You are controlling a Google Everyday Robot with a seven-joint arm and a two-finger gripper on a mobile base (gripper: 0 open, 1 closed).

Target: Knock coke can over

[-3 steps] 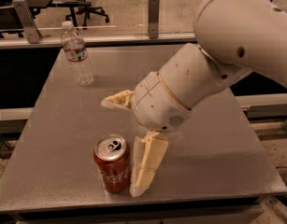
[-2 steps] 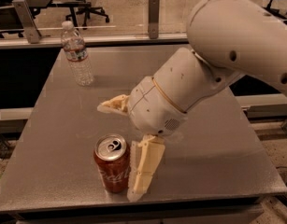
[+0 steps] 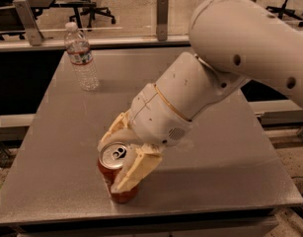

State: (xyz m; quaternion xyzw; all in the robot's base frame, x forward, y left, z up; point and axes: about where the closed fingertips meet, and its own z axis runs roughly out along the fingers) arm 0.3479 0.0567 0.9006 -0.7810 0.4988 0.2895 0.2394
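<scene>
The coke can [image 3: 114, 155] is a red can with a silver top and pull tab. It stands near the front edge of the grey table [image 3: 52, 147], left of centre, and looks upright or slightly tilted. My gripper [image 3: 111, 165] is closing and has come down over the can from the right. One cream finger [image 3: 135, 170] lies against the can's front right side. The other finger [image 3: 113, 130] is behind the can at its back left. The can's top sits between them. The fingers hide part of the can's body.
A clear plastic water bottle [image 3: 81, 58] stands upright at the table's back left. My bulky white arm [image 3: 230, 68] reaches in from the upper right over the table's right half. A low rail with metal posts [image 3: 162, 11] runs behind the table.
My gripper has moved left toward the can. Its fingers were beside the can on the right and now straddle the can's top. The can stays in the same spot.
</scene>
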